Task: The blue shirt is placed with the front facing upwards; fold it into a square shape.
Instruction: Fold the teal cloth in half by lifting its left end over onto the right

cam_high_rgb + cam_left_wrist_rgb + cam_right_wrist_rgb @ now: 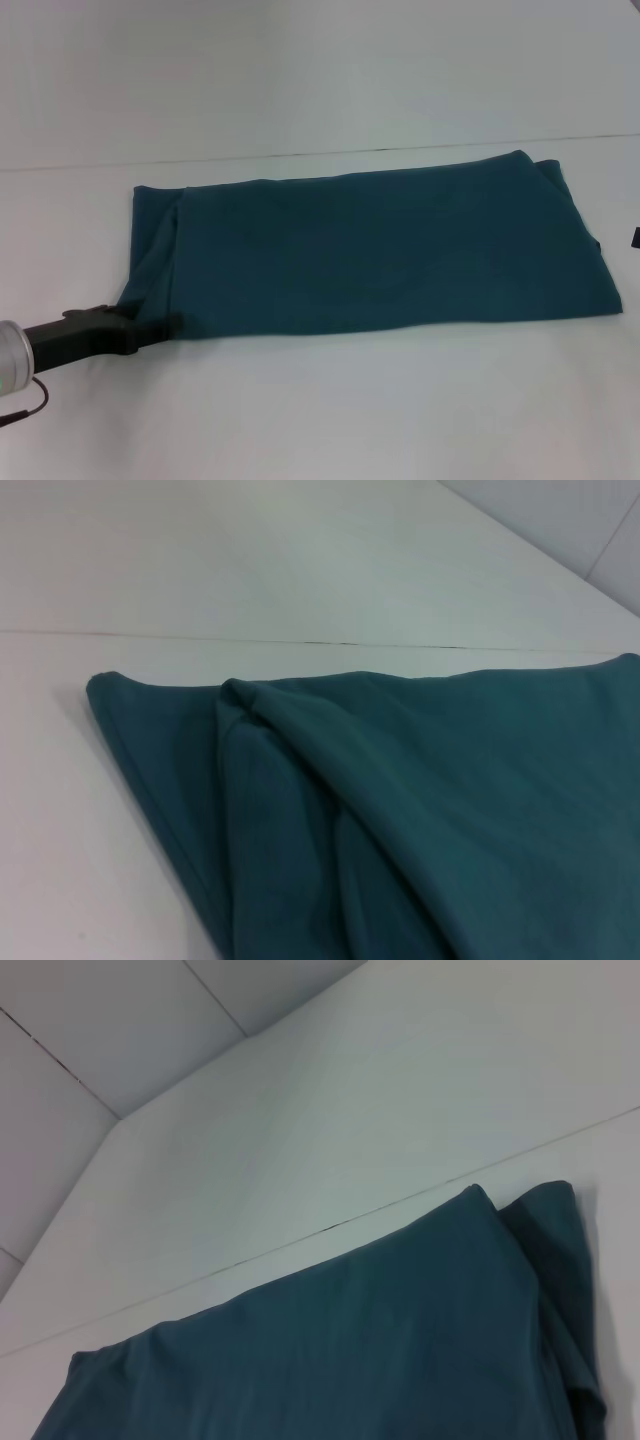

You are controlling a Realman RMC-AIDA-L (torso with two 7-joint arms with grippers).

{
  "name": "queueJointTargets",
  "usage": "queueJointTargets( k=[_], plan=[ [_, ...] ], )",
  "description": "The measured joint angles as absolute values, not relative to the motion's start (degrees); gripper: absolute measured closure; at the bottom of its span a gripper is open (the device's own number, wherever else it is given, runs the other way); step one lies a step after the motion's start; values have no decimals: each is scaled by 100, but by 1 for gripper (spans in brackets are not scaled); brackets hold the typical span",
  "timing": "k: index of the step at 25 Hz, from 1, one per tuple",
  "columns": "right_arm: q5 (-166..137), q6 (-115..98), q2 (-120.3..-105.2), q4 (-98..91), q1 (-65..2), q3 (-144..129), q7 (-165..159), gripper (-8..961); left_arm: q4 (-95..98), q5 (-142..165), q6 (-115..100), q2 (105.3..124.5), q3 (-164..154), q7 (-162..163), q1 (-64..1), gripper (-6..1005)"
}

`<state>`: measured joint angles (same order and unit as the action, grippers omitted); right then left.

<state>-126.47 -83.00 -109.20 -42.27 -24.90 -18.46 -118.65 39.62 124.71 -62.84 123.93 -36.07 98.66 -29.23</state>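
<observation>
The blue shirt [370, 250] lies on the white table, folded into a long flat band running left to right, with no lettering showing. Its left end has a loose inner fold [300, 780], and its right end shows a doubled edge [560, 1290]. My left gripper [165, 325] rests low on the table, its tip touching the shirt's near left corner. At the head view's right border, a small black sliver, likely my right gripper [636, 238], sits just past the shirt's right end. Neither wrist view shows that arm's own gripper.
The white table [330, 410] reaches well in front of the shirt and to its left. A thin dark seam [300, 153] marks the table's far edge against a pale wall. A thin cable [30, 405] hangs by the left wrist.
</observation>
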Motion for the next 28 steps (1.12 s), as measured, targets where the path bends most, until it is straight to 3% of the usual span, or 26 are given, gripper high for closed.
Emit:
queueJointTargets(
  k=[7,18,28],
  plan=[
    [-12648,-8296,-10939,-4227,-2487,-1845,-11864,146,3980,12563,-6194,12393,-3613,9865,-2930,211],
    [-12643,-8296,-10953,-4228,-2477,-1845,-11849,146,4012,12747,-6213,12393,-3604,9894,-2961,616],
    [-12769,-8299,-10955,-4204,-2434,-1855,-11828,146,4021,12761,-6215,12393,-3603,9900,-2983,859]
  ],
)
